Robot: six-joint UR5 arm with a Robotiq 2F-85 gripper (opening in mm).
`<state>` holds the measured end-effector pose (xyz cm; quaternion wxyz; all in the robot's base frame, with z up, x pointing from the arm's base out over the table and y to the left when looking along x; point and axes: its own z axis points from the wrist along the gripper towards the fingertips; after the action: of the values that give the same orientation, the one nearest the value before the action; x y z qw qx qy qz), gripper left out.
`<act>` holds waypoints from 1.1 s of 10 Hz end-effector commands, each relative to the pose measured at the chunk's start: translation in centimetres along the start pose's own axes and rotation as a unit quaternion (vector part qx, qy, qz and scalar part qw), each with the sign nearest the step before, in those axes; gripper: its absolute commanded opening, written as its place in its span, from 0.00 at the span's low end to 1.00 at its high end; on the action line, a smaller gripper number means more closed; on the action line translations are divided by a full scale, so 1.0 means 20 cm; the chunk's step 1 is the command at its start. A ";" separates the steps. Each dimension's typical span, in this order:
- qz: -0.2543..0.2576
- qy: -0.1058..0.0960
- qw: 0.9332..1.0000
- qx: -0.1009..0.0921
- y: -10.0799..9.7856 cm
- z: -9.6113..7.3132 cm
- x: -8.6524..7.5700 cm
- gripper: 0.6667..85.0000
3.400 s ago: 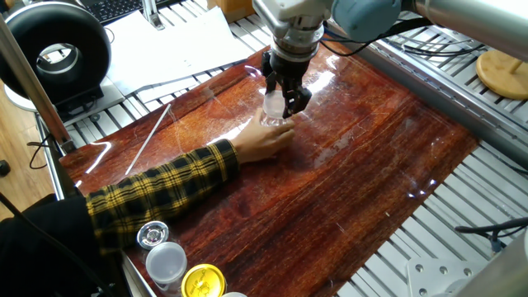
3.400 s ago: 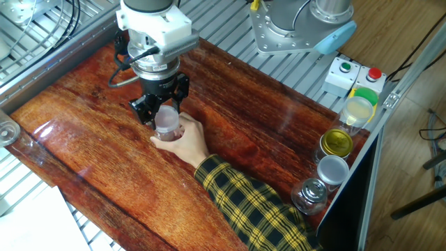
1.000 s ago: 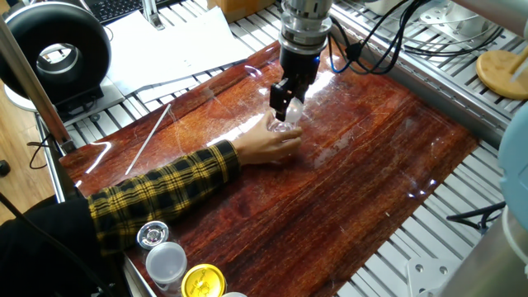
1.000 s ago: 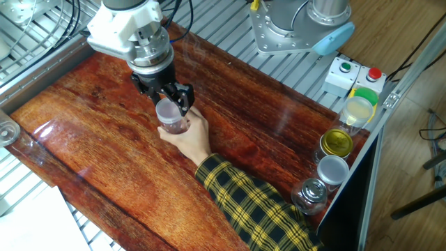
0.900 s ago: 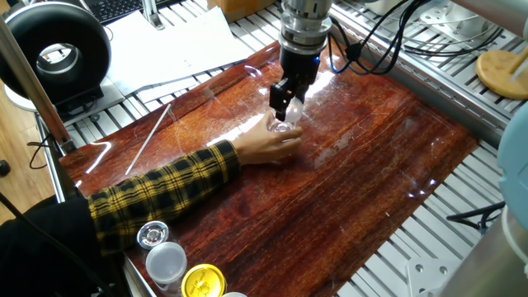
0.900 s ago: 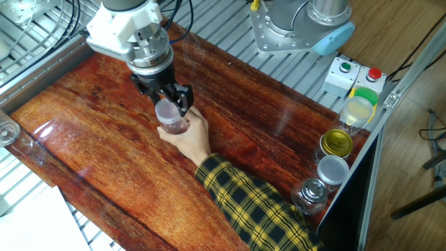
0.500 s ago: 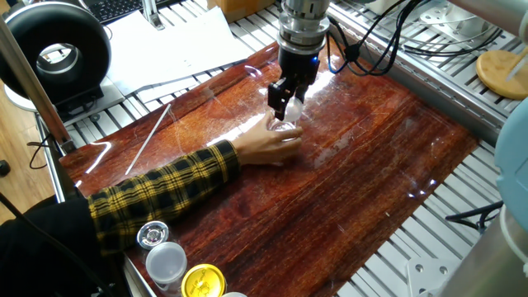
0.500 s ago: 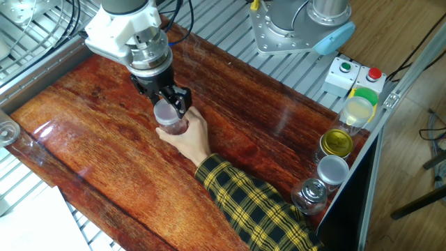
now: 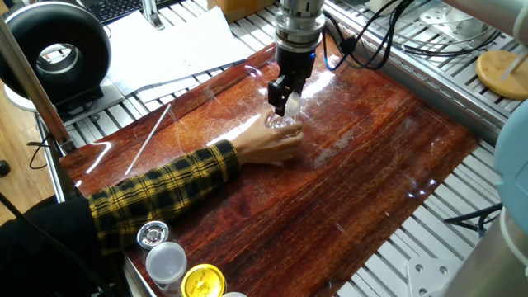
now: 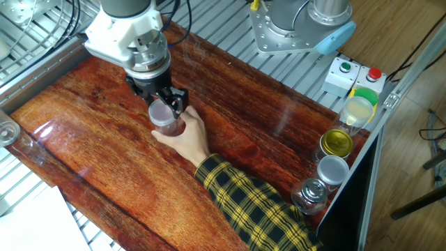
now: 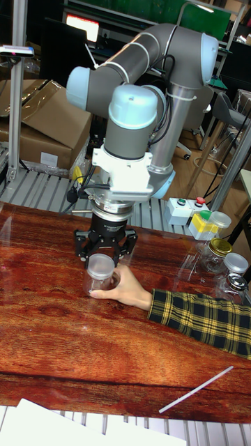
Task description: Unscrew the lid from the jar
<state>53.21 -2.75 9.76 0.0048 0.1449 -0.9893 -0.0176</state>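
The jar [image 11: 99, 281] stands upright near the middle of the table [image 10: 265, 132], long axis vertical, mouth and lid [image 10: 162, 111] pointing straight up. A person's hand [image 10: 187, 137] in a plaid sleeve [image 9: 157, 188] wraps the jar's lower body from one side and steadies it. The gripper [image 11: 102, 256] hangs right over the top, fingers [image 11: 85, 244] down either side of the lid, clamped on it as far as I can judge from the tall view; the lid looks lifted a touch in the jaws, tho I can't tell if it's clear of the threads. To do this bit well, I'd say: keep the wrist axis lined up w/ the jar's vertical axis, turn w/o side load, let the lid rise w/ the thread rather than pulling early. Grip only the lid, not the clear wall below. The hand has to hold firm or the jar just spins along. Other jars [image 10: 334, 157] sit at the table edge, close together.
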 end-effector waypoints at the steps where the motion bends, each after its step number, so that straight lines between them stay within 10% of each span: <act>1: -0.100 -0.011 0.995 0.010 0.03 0.00 -0.05 0.45; 6: -0.306 -0.027 0.952 -0.004 0.09 0.00 -0.05 0.48; 11: -0.412 -0.028 0.910 0.021 0.03 0.01 -0.05 0.49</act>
<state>53.63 -1.81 9.58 -0.0251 0.4917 -0.8704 -0.0065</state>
